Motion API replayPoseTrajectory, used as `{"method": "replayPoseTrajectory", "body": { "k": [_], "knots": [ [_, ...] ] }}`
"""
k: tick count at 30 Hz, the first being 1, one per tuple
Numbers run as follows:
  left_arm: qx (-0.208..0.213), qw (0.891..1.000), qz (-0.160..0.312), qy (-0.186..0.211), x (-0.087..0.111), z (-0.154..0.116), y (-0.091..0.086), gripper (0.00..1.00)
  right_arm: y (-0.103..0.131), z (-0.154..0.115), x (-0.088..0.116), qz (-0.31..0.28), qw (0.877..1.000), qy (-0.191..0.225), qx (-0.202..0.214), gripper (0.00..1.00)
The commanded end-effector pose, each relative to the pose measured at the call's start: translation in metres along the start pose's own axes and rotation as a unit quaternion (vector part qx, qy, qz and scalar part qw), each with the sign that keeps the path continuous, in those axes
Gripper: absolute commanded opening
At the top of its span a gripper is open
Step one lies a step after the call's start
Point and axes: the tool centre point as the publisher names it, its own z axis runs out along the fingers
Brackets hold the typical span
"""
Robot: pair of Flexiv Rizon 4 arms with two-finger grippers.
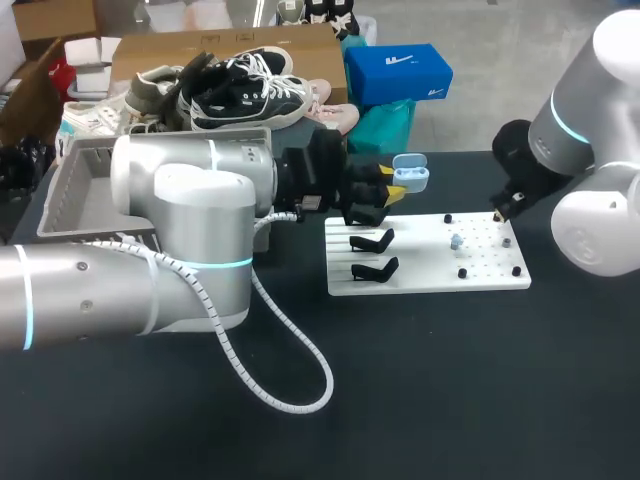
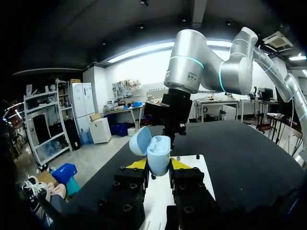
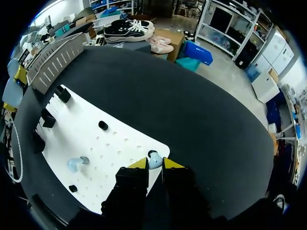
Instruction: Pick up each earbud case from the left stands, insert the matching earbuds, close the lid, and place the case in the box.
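my left gripper [image 2: 158, 164] clamps the open blue case [image 2: 156, 152]; right gripper [image 3: 153, 163] pinches an earbud [image 3: 154, 159] at the board's [image 3: 110, 143] far right corner.

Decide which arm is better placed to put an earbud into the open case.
Right. The right tool pinches a light-blue earbud at the white board's corner; the left tool is busy, shut on the open earbud case.
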Motion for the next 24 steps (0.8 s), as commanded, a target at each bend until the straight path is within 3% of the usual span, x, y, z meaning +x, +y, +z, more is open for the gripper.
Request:
{"method": "replayPoseTrajectory", "body": {
  "k": [1,8,12,24],
  "knots": [
    [-0.005,1.000,0.001,-0.001,0.000,-0.001,-0.003,0.00,0.003,-0.015,0.003,0.001,1.000,-0.008,0.005,0.00],
    [-0.005,1.000,0.001,-0.001,0.000,-0.001,-0.003,0.00,0.017,-0.045,0.011,-0.007,1.000,-0.021,0.009,0.00],
    [-0.005,1.000,0.001,-0.001,0.000,-0.001,-0.003,0.00,0.035,-0.066,0.019,-0.016,0.998,-0.045,-0.031,0.00],
    [-0.005,1.000,0.001,-0.001,0.000,-0.001,-0.003,0.00,0.035,-0.066,0.019,-0.016,0.998,-0.045,-0.031,0.00]
  ]
}}
